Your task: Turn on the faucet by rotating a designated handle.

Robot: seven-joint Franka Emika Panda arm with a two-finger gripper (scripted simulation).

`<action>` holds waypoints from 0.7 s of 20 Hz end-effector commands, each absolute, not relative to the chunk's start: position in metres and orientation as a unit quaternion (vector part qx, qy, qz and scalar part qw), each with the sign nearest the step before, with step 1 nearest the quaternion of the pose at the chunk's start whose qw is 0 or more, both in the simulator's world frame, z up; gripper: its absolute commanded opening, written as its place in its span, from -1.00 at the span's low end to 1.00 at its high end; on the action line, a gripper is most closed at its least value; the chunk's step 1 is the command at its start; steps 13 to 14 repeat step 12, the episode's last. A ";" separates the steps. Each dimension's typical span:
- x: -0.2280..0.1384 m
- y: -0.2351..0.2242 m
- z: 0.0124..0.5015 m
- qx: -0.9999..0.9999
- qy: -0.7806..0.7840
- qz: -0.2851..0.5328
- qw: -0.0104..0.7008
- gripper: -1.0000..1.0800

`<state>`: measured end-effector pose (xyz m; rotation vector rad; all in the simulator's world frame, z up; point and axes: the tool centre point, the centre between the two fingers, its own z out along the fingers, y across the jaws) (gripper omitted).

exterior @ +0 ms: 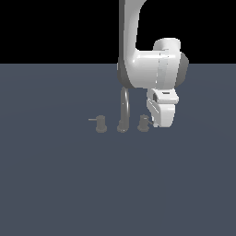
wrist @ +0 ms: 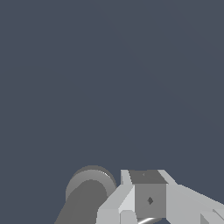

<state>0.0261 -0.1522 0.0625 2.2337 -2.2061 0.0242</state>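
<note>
Where the end effector [exterior: 156,122] hangs, one faucet [exterior: 123,110] shows two knobs

Landmark: tall, narrow arched grey spout [exterior: 124,109] of the small grey metal faucet [exterior: 122,120], standing on the flat slate-blue floor [exterior: 55,184].
- Stubby grey knob with dull lever [exterior: 100,123]: on the exterior view's left of the spout, apart from it; lever points away from the spout.
- Short stubby grey knob handle [exterior: 144,122]: just beside the spout on the exterior view's right.
- White robot gripper [exterior: 156,123]: further right of the spout, right against that handle.
- White arm [exterior: 152,64]: above the spout.
</note>
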 end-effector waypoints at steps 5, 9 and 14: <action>0.021 -0.137 0.063 0.712 -0.702 0.005 0.001 -1.00; 0.025 -0.105 0.063 0.717 -0.697 0.002 0.000 -1.00; 0.028 -0.088 0.063 0.720 -0.694 0.000 0.000 -1.00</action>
